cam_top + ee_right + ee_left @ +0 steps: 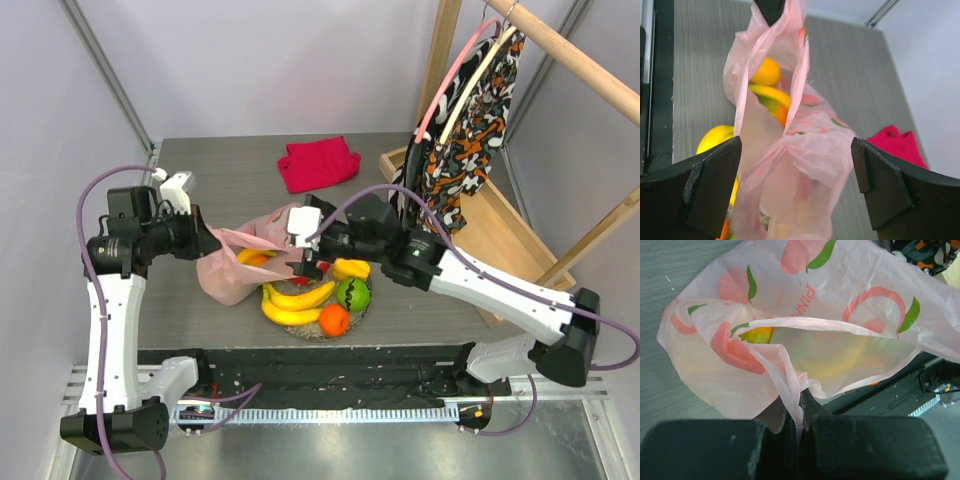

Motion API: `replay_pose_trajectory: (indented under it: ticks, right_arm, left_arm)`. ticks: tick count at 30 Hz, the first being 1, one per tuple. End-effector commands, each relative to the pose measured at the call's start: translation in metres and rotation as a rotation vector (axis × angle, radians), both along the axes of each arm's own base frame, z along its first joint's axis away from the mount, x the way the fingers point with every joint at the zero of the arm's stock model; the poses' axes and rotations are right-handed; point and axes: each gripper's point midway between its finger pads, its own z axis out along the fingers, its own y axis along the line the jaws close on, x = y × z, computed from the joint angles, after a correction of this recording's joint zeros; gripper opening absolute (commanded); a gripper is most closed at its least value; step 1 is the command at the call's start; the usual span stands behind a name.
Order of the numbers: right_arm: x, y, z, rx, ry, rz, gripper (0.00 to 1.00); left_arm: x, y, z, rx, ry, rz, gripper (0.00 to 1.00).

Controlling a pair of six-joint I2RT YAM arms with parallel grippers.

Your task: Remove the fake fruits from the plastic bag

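The pale pink plastic bag (pixel 232 268) lies left of the plate, its mouth held up. My left gripper (pixel 205 243) is shut on the bag's rim (pixel 801 415). Through the opening a yellow-green fruit (pixel 760 334) shows inside. My right gripper (pixel 305 255) stands open at the bag's other end, its jaws wide on either side of bunched plastic (pixel 800 165), touching nothing. A yellow fruit (pixel 765 72) and a mango-like one (pixel 772 100) sit in the bag. On the plate lie bananas (pixel 295 300), a small green watermelon (pixel 353 293), an orange (pixel 334 319) and a yellow piece (pixel 350 268).
A folded red cloth (pixel 318 163) lies at the back of the table. A wooden rack (pixel 500 225) with a patterned garment (pixel 465 130) on a hanger stands at the right. The glittery plate (pixel 362 317) sits near the front edge.
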Motion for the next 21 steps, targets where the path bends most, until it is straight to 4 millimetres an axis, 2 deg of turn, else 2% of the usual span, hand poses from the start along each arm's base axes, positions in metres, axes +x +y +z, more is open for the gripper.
replay_pose_trajectory:
  ticks: [1,4,6,10,12,13,14,15,16,17,18,19,20,21]
  right_arm:
    - [0.002,0.011,0.033,0.061,0.02,-0.006,1.0]
    - [-0.004,0.008,0.045,0.084,0.005,0.02,1.0]
    - [-0.001,0.004,0.038,0.042,-0.02,0.002,1.0]
    - [0.03,-0.004,0.006,-0.087,-0.055,-0.156,0.96]
    - [0.035,-0.01,-0.012,-0.18,-0.056,-0.166,0.88]
    - [0.036,-0.01,-0.018,-0.205,-0.044,-0.165,0.82]
    - [0.039,-0.011,-0.033,-0.251,-0.019,-0.17,0.68]
    - [0.049,-0.015,-0.034,-0.256,-0.007,-0.195,0.57]
    - [0.056,-0.016,-0.038,-0.253,0.024,-0.202,0.48]
    - [0.068,-0.012,-0.049,-0.255,0.056,-0.209,0.32]
    - [0.083,-0.01,-0.043,-0.215,0.066,-0.239,0.02]
    - [0.12,-0.018,-0.034,-0.131,0.075,-0.343,0.01]
    - [0.143,-0.016,-0.012,-0.065,0.057,-0.387,0.01]
    - [0.175,-0.009,-0.034,-0.076,0.093,-0.426,0.01]
  left_arm:
    - [-0.005,-0.003,0.014,-0.008,-0.017,-0.035,0.0]
    - [-0.002,-0.003,0.015,-0.008,-0.012,-0.034,0.0]
    - [0.0,-0.003,0.015,-0.008,-0.015,-0.035,0.0]
    - [0.005,-0.001,0.012,-0.003,0.004,-0.028,0.0]
    - [0.008,0.001,0.011,0.015,0.006,-0.04,0.0]
    - [0.013,0.001,0.012,0.016,0.015,-0.048,0.0]
    - [0.018,0.001,0.012,0.016,0.026,-0.05,0.0]
    - [0.023,0.002,0.012,0.025,0.024,-0.062,0.0]
    - [0.037,0.003,0.014,0.027,0.033,-0.075,0.0]
    - [0.045,0.005,0.014,0.037,0.034,-0.085,0.0]
    - [0.056,0.007,0.016,0.054,0.023,-0.096,0.0]
    - [0.07,0.01,0.013,0.062,0.037,-0.093,0.0]
    - [0.098,0.013,0.015,0.068,0.046,-0.087,0.0]
    - [0.114,0.015,0.011,0.062,0.072,-0.089,0.0]
